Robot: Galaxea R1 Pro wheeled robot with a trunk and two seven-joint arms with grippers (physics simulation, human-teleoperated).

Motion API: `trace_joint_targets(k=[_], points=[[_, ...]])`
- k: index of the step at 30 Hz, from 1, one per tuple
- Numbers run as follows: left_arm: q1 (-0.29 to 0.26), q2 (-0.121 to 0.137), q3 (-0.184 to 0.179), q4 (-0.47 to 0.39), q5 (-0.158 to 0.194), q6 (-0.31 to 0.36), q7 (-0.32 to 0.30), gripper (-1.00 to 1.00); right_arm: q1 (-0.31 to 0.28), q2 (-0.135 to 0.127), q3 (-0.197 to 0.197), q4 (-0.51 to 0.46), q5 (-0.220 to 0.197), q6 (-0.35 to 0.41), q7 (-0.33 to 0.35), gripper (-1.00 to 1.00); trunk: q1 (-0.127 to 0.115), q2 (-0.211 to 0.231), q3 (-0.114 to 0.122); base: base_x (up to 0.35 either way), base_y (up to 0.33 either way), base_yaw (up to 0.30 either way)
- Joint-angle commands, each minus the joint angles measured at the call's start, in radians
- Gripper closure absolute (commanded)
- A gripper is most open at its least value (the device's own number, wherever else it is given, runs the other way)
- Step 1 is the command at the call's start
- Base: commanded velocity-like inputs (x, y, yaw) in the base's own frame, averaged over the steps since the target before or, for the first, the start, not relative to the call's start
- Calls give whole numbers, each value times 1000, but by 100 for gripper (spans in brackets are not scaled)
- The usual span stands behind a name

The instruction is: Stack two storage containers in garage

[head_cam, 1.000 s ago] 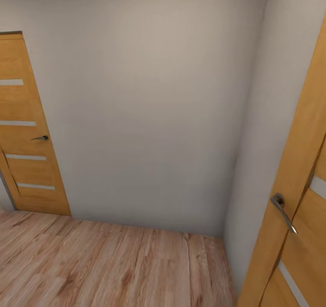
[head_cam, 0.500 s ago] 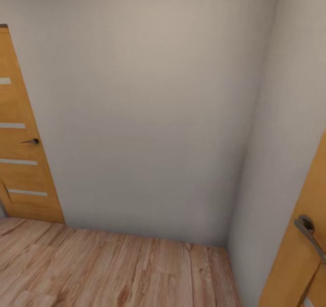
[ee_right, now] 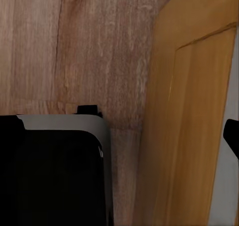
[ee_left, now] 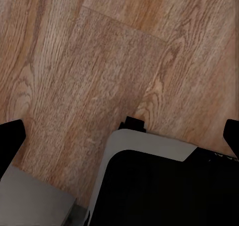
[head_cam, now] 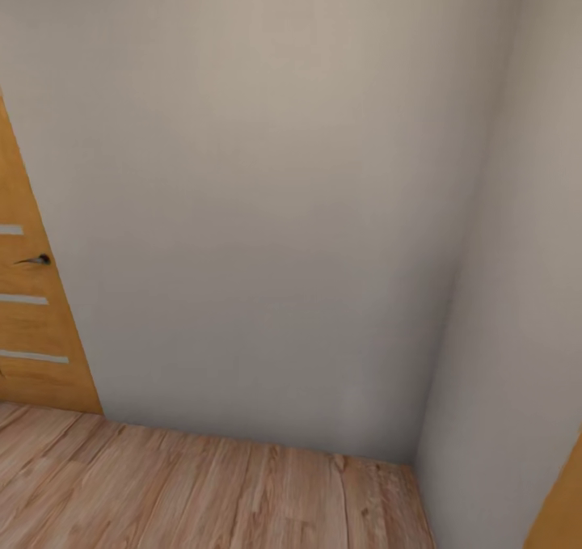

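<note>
Robot base: the dark body with pale trim [ee_left: 149, 186] sits low over the wood plank floor [ee_left: 74, 76], arms seemingly tucked down for travel
Left fingers: dark tips [ee_left: 11, 136] at the frame edges, spread wide, nothing between them but floor
Right fingers: one dark tip [ee_right: 232, 136] shows, so how far open I cannot tell; nothing seen held
Right side: a wooden door [ee_right: 194, 126] stands just beside the base
Ahead: plank floor meets a bare pale wall [head_cam: 267, 209] in a corner
Far left: another wooden door [head_cam: 32, 323] with a lever handle [head_cam: 34, 259]
Containers: not in sight, so well away from both fingers; likely on the way to fetch them
</note>
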Motion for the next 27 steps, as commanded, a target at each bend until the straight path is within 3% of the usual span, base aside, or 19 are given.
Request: trace_joint_targets(k=[1,9,27], points=[[-1,0,-6,1,8,-3,2,-100,-2,0,9,3,-7,-5,-2,-100,1,-1,-1,322,0,0],[-1,0,-6,0,8,-4,2,-100,-2,0,9,3,-7,-6,-3,-100,1,-1,-1,262,0,169],[-1,-3,-4,-1,8,-3,3,-100,-1,-3,8,2,-6,-7,-2,-100,1,-1,-1,9,0,268]])
